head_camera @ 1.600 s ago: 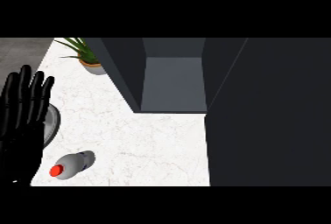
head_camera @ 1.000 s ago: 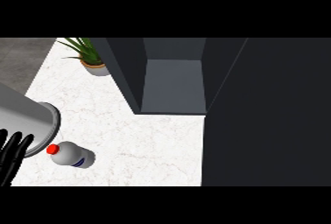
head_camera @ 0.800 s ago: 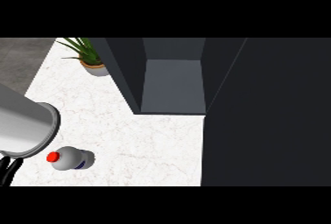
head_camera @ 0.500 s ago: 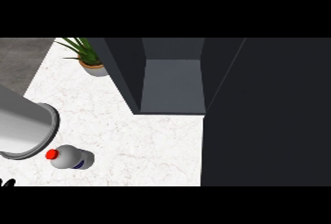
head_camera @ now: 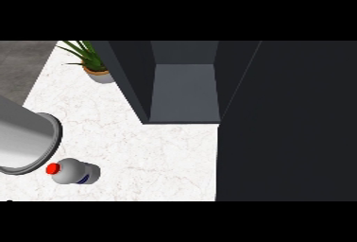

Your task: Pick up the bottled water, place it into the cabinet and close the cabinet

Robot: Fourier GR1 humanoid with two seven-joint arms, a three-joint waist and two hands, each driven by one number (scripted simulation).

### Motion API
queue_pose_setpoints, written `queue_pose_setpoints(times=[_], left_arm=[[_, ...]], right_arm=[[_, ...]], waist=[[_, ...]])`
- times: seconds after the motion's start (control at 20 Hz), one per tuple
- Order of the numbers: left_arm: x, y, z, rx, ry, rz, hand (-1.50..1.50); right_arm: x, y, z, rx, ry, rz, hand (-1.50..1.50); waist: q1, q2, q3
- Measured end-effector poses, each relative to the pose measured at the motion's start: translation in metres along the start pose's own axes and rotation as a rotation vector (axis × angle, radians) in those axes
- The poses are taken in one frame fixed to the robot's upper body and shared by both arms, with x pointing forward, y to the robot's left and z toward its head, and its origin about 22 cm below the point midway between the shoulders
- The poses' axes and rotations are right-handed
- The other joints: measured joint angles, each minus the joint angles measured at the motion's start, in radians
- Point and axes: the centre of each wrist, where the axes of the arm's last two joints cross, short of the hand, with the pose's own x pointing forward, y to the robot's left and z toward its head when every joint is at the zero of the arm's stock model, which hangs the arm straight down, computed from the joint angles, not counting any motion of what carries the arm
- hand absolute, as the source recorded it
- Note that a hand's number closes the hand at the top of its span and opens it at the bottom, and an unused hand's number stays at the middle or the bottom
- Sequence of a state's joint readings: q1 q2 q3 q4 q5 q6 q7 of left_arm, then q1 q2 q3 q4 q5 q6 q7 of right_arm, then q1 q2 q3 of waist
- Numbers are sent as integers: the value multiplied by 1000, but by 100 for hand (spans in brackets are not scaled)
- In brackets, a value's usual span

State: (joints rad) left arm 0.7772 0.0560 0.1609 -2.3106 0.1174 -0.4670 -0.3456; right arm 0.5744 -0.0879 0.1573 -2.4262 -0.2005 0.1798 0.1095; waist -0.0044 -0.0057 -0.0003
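The bottled water (head_camera: 74, 171), white with a red cap (head_camera: 52, 168) and a blue label, is on the white marble counter (head_camera: 153, 151) at the lower left. Just above and left of it a grey round container stands at the left edge, its rimmed end close to the bottle's cap. Neither hand shows in the head view. The dark grey cabinet (head_camera: 185, 92) stands open at the top middle, and nothing is visible on its shelf.
The cabinet's open door (head_camera: 293, 123) is a large dark panel filling the right side. A potted plant (head_camera: 92, 64) stands at the counter's far left corner, beside the cabinet's left wall. The counter's left edge runs diagonally past grey floor (head_camera: 21, 66).
The black left hand sank out of view at the lower left and the grey container came into clearer view above the bottle. The bottle shifted slightly, its cap now pointing left rather than lower left.
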Motion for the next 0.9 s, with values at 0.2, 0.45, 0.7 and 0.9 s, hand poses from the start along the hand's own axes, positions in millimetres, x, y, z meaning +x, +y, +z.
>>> queue_pose_setpoints(times=[0.2,0.45,0.7,0.9], left_arm=[[-16,7,-1,44,15,-12,-150],[-46,14,-8,81,42,-38,-150],[-82,22,-12,89,78,-40,-150],[-114,22,-24,95,102,-39,-150]], right_arm=[[-1,-1,9,1,4,10,-150],[-3,2,16,1,-3,5,-150],[-4,1,27,9,0,16,-150],[-2,3,29,8,-3,17,-150]], waist=[[-5,1,0],[-9,2,0],[-13,2,-1],[-14,4,-1]])
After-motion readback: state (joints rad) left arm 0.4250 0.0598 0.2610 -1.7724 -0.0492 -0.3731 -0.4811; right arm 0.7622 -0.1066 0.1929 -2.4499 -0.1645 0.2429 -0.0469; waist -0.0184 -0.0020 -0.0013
